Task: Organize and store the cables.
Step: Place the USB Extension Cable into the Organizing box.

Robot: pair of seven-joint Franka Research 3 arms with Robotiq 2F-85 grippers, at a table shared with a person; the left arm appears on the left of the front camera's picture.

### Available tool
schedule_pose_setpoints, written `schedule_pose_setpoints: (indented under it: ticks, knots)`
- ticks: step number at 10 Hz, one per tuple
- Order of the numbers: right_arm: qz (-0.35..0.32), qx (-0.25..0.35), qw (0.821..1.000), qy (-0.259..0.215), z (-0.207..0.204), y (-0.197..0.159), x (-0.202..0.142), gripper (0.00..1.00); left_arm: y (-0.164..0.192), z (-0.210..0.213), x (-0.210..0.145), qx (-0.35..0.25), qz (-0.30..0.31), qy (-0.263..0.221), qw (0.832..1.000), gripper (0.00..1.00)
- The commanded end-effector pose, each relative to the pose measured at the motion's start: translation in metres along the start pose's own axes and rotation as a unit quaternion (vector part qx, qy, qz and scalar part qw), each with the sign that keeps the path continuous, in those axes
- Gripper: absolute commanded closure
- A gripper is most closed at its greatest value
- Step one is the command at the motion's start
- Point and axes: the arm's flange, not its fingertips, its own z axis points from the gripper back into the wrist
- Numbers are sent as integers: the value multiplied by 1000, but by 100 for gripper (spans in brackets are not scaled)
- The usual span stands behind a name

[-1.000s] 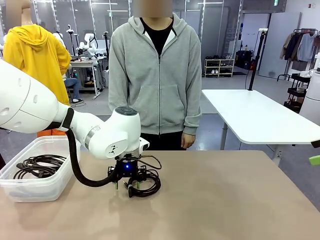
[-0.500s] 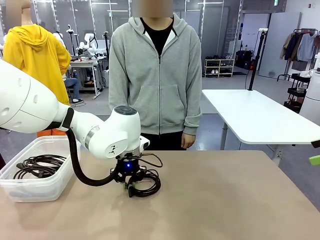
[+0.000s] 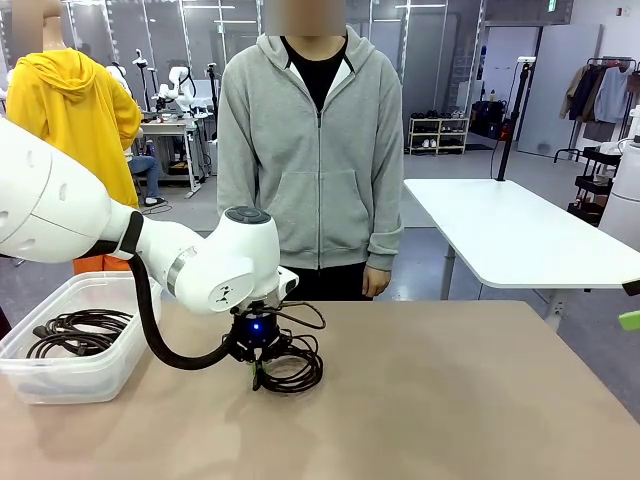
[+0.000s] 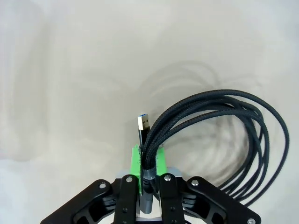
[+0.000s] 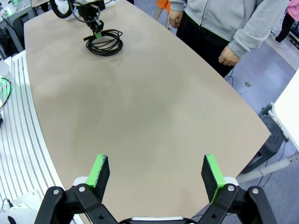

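Observation:
A coiled black cable (image 3: pixel 292 366) lies on the tan table (image 3: pixel 450 400) in front of the person. My left gripper (image 3: pixel 257 372) points down at the coil's left side and is shut on it. In the left wrist view the green pads (image 4: pixel 136 159) pinch a bundle of braided strands (image 4: pixel 154 140). A USB plug (image 4: pixel 143 124) sticks up beside them, and the loop (image 4: pixel 261 140) hangs to the right. More coiled cables (image 3: pixel 75 332) lie in the clear bin (image 3: pixel 60 375) at the left. My right gripper (image 5: pixel 155 171) hovers open and empty above the table, far from the coil (image 5: pixel 105 44).
A person in a grey hoodie (image 3: pixel 315 150) stands at the far edge, hands down, one hand (image 5: pixel 229 56) near the table's rim. The clear bin sits at the table's left edge. A white table (image 3: pixel 520 235) stands behind at the right.
My left wrist has shifted slightly up and to the left, still shut on the cable, and the coil has moved a little with it. The right arm has not moved.

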Motion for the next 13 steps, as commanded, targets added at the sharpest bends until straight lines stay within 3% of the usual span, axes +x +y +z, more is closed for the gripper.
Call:
schedule_pose_setpoints:
  ticks: [1,3,5,7,8,11,12,13]
  knots:
    - [9,1,1000,-7,-1,-1,-1,0,17,46,-8,-14,-18,-16,1000,100]
    - [9,1,1000,-7,-1,-1,-1,0,19,115,-21,25,-48,-54,997,100]
    - [9,1,1000,-7,-1,-1,-1,0,16,129,-32,30,-63,-52,996,100]
    - [9,1,1000,-7,-1,-1,-1,0,-3,122,-46,9,-125,-65,990,100]
    - [9,1,1000,-7,-1,-1,-1,0,9,145,-34,19,-64,-61,996,100]
    - [9,1,1000,-7,-1,-1,-1,0,9,145,-34,19,-64,-61,996,100]
    - [9,1,1000,-7,-1,-1,-1,0,7,139,-36,19,-77,-60,995,86]
    - [9,1,1000,-7,-1,-1,-1,0,17,152,-16,8,-67,-62,996,86]
